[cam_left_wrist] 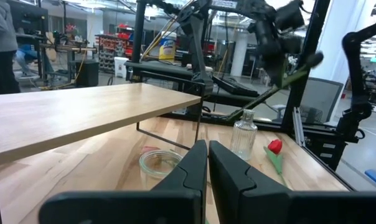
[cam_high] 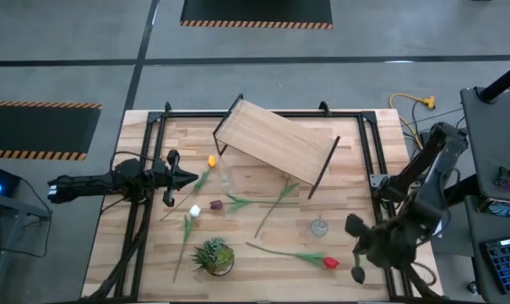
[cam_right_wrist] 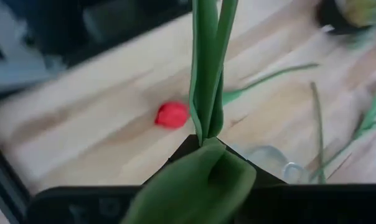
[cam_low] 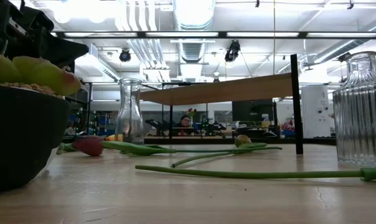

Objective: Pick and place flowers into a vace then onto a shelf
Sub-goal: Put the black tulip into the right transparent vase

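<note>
My right gripper (cam_right_wrist: 203, 142) hangs raised over the table's near right corner (cam_high: 358, 252), shut on a flower's green stem and leaves (cam_left_wrist: 287, 78); that flower's head does not show. A red tulip (cam_high: 329, 263) lies flat on the table beneath it. Yellow (cam_high: 211, 160), white (cam_high: 194, 211) and maroon (cam_high: 215, 205) tulips lie mid-table. A ribbed glass vase (cam_high: 320, 226) stands near the red tulip. The shelf (cam_high: 276, 143) stands on black legs at the far side. My left gripper (cam_high: 187, 177) waits shut at the left, level. My right gripper pinches the flower low on its green leaves (cam_right_wrist: 205, 127) between its two fingers. It slants down from above. Two long narrow leaves (cam_right_wrist: 206, 56) run on past the fingertips, and a broad leaf (cam_right_wrist: 200, 180) lies over the fingers. The flower is lifted clear of the table.
A small potted plant (cam_high: 213, 256) sits near the front edge. A second clear glass vase (cam_high: 225, 175) stands just ahead of my left gripper. One more tulip stem (cam_high: 276, 203) lies mid-table. Black frame rails (cam_high: 369, 160) run along the table's sides.
</note>
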Robot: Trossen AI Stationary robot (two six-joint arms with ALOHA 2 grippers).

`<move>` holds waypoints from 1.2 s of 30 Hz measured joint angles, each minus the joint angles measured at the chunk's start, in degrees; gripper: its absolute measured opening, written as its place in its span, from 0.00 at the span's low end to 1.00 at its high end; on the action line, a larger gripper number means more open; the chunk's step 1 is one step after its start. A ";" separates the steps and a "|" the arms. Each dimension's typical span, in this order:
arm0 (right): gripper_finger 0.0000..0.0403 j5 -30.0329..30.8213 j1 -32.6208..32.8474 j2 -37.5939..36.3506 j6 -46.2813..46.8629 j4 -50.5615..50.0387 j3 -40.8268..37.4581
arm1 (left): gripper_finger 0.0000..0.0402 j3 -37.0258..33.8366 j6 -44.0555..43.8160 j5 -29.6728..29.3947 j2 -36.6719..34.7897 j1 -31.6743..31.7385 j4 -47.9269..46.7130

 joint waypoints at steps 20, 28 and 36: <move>0.03 23.30 0.01 -18.38 17.53 7.36 0.19 | 0.00 -0.01 0.00 0.00 0.00 0.01 -0.01; 0.03 35.92 -0.03 -18.75 12.35 17.08 0.19 | 0.00 0.00 2.60 -0.02 0.00 0.01 -0.01; 0.03 51.21 -0.03 -17.83 13.06 21.90 0.08 | 0.00 -0.01 2.60 -0.02 0.00 -0.01 -0.01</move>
